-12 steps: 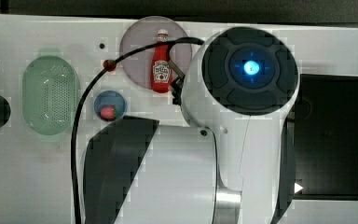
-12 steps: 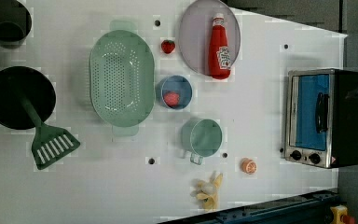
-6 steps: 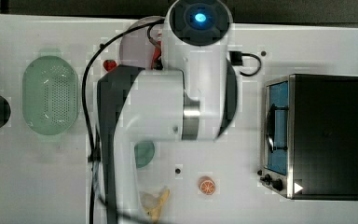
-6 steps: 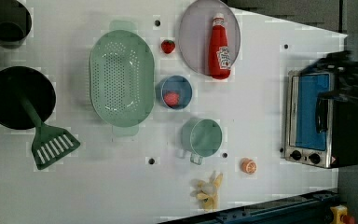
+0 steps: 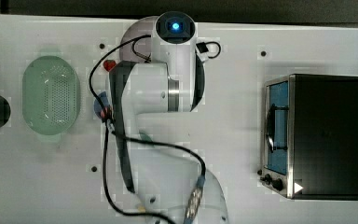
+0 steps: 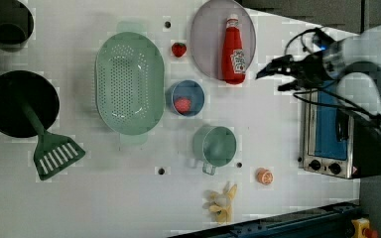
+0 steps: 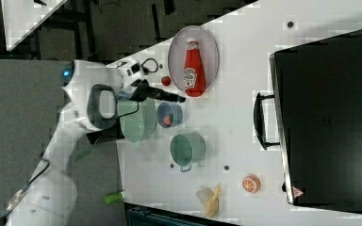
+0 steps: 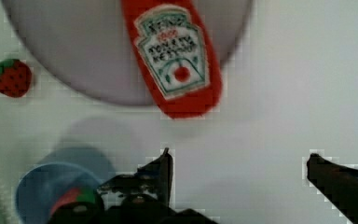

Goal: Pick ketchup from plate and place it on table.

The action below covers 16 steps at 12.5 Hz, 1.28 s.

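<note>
The fingers (image 8: 168, 163) stand wide apart and hold nothing; the gripper (image 8: 240, 168) hangs over bare white bench (image 8: 307, 70), just beyond the base end of the ketchup bottle (image 8: 177, 51), clear of it. The bottle lies flat on the grey plate (image 8: 74, 56), label up, its base end reaching over the plate's rim. In the left view the gripper (image 6: 280, 74) is to the right of the plate (image 6: 206, 44), with the ketchup bottle (image 6: 233, 49) lying lengthwise on the plate's right half, cap toward the top edge. A strawberry (image 6: 179, 49) sits on the bench (image 6: 129, 198) just beside the plate on the left view's left, and a blue bowl (image 6: 185, 97) holding a red item stands below it. A green perforated basket (image 6: 129, 82), a green mug (image 6: 215, 145), an orange slice (image 6: 264, 175) and a toaster oven (image 6: 327, 134) occupy the bench.
</note>
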Motion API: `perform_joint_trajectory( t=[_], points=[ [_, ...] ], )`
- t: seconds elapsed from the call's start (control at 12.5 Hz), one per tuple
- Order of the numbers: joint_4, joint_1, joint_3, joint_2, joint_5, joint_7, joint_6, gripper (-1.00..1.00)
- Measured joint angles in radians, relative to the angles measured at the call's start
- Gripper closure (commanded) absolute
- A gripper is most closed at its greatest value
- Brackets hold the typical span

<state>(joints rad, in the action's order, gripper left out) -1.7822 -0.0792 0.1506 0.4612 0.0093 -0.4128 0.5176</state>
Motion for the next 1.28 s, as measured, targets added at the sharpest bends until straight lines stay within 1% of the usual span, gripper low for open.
perform_joint_trajectory(
  t=[0.16,0.48,0.72,1.04,1.12,1.28],
  points=[
    [0.021,0.006,0.001,0.058,-0.049,-0.108,0.059,-1.0],
    [0.067,0.009,0.001,0.144,-0.074,-0.193,0.163,-1.0],
    [0.157,0.022,-0.009,0.239,-0.077,-0.214,0.188,-1.0],
    [0.281,0.035,-0.005,0.38,-0.112,-0.216,0.198,-1.0],
    [0.301,0.039,-0.007,0.404,-0.137,-0.217,0.201,-1.0],
    [0.323,0.048,-0.014,0.43,-0.14,-0.219,0.202,-1.0]
  ],
)
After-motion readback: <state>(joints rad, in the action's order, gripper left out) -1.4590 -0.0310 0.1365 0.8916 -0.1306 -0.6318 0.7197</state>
